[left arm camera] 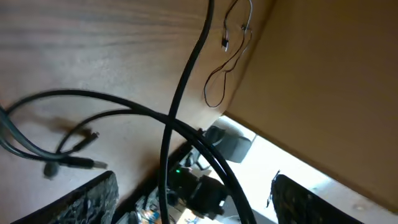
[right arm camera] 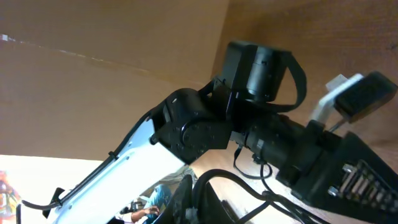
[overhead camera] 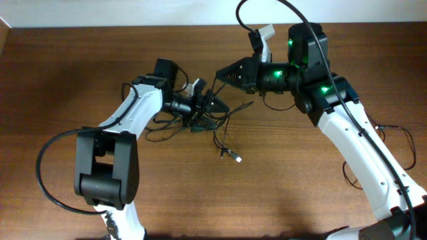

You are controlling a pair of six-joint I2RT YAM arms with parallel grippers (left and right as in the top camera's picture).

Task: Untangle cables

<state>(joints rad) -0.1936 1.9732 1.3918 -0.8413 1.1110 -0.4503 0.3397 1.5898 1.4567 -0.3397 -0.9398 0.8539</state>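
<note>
No readable text, label or number shows anywhere (all three views).

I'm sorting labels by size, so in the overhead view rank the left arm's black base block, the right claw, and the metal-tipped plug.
1. Left arm's black base block
2. Right claw
3. Metal-tipped plug, far smallest

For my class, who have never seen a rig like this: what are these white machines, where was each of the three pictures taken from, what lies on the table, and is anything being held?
Two white-and-black robot arms work at a brown wooden table. One picture looks down from above; the other two come from cameras on each wrist. Between the arms lies a tangle of thin black cables, one ending in a small metal plug. The left gripper sits at the tangle with its jaws open, gripping nothing. The right gripper hangs above the cables, jaws shut, with nothing visibly held.
</note>
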